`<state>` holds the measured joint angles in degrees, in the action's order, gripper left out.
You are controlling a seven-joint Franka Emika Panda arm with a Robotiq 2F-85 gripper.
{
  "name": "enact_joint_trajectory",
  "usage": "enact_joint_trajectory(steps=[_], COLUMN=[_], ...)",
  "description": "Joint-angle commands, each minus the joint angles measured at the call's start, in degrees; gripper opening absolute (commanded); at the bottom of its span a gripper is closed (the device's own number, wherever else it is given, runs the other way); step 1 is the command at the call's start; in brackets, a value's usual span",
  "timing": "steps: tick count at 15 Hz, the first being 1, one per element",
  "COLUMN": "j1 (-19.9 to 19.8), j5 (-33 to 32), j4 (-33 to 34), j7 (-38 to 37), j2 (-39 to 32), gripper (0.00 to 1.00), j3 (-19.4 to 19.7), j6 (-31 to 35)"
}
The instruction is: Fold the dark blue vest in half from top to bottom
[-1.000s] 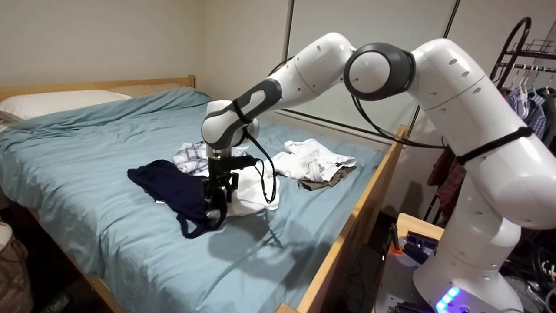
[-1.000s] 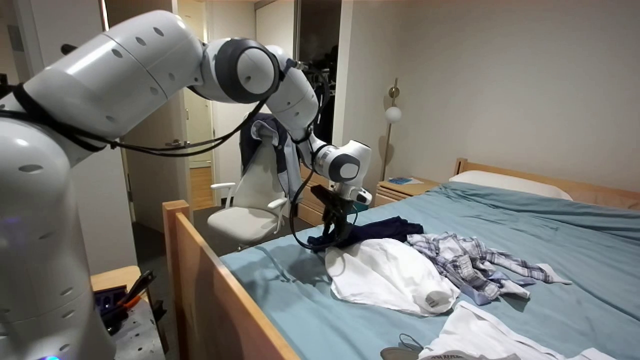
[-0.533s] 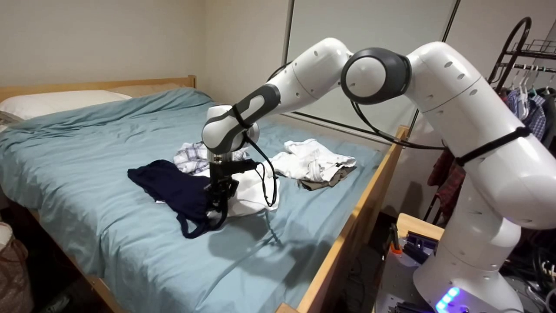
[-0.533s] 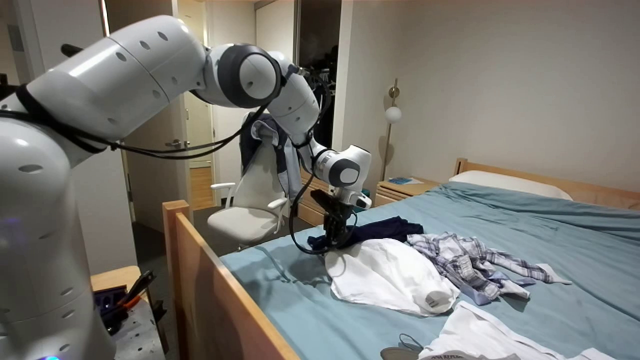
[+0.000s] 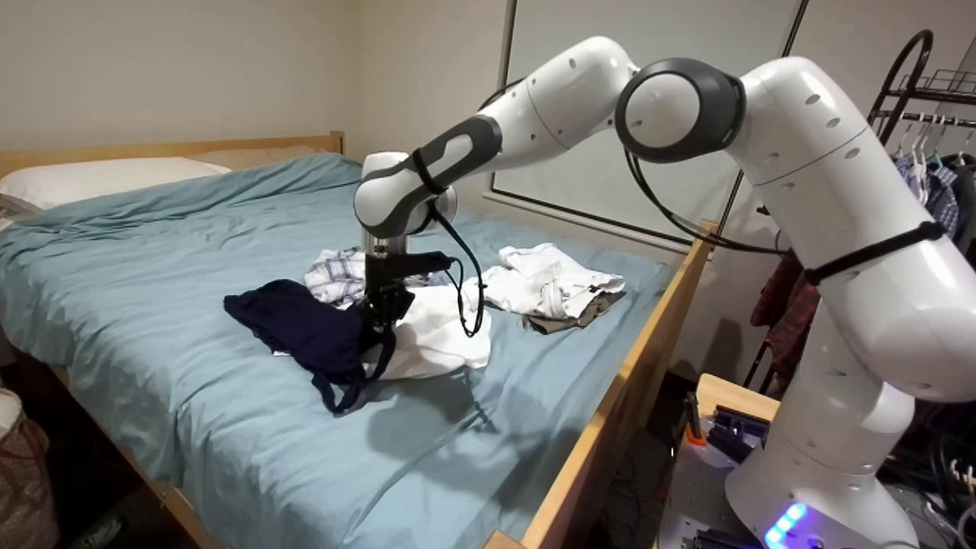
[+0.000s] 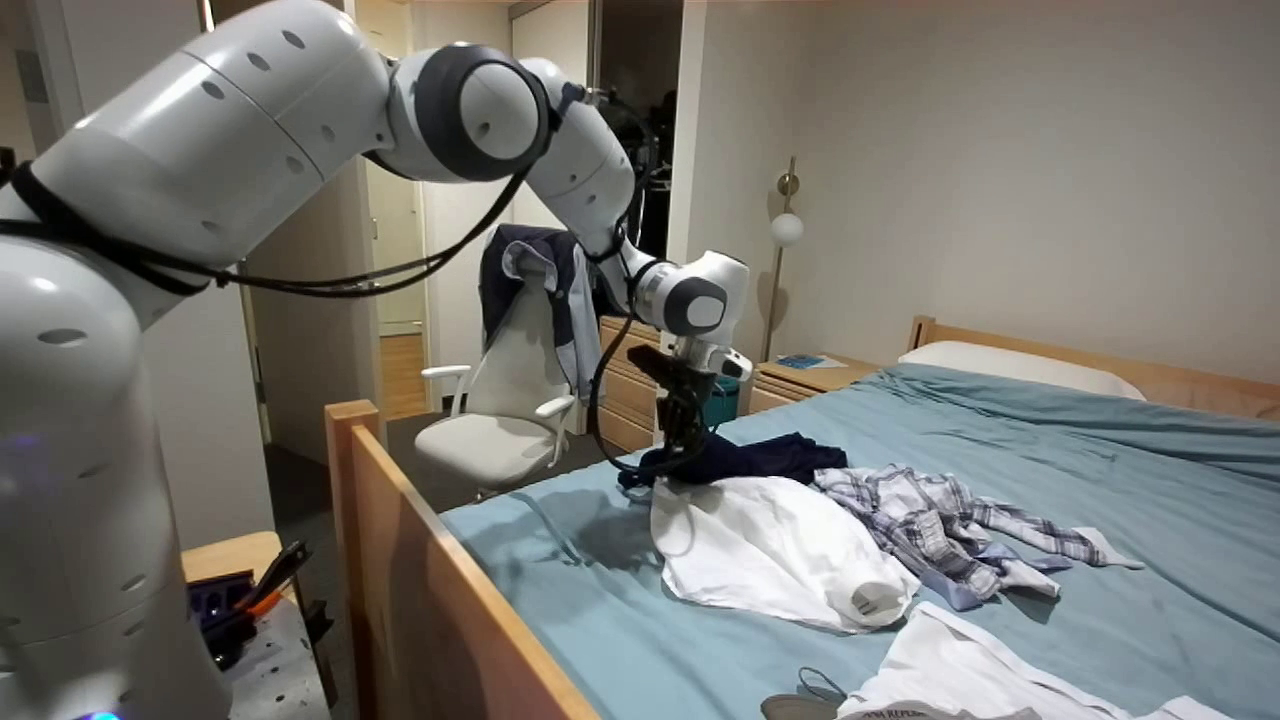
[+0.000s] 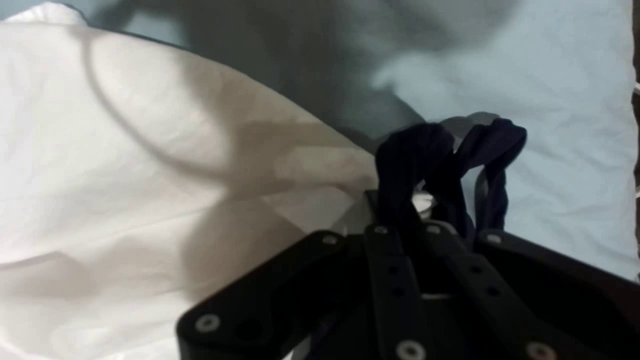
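Rumpled teal bedspread (image 5: 175, 267), soft dark blue vest (image 5: 316, 328), claw (image 5: 379, 328) pinching what seems its looped strap (image 7: 416, 150)

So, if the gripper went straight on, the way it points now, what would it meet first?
Probably more of the dark blue vest, part of which the gripper holds, pointing down. The white cloth beside it might come first instead, as depth is unclear.
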<state>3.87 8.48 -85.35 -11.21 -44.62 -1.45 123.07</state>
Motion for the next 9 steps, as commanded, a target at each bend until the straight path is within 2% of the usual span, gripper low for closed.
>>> enact_joint_trajectory(steps=[1,4,9], j1=[-0.5,-0.4,0.4], j5=[-1.4,-2.0,-1.2], j4=[-4.6,-0.2,13.2], j7=[0.8,1.0,1.8], j2=[8.6,9.0,2.0], gripper=[0.08,0.07,0.07], j3=[1.2,1.8,0.0], j6=[-0.4,2.1,5.0])
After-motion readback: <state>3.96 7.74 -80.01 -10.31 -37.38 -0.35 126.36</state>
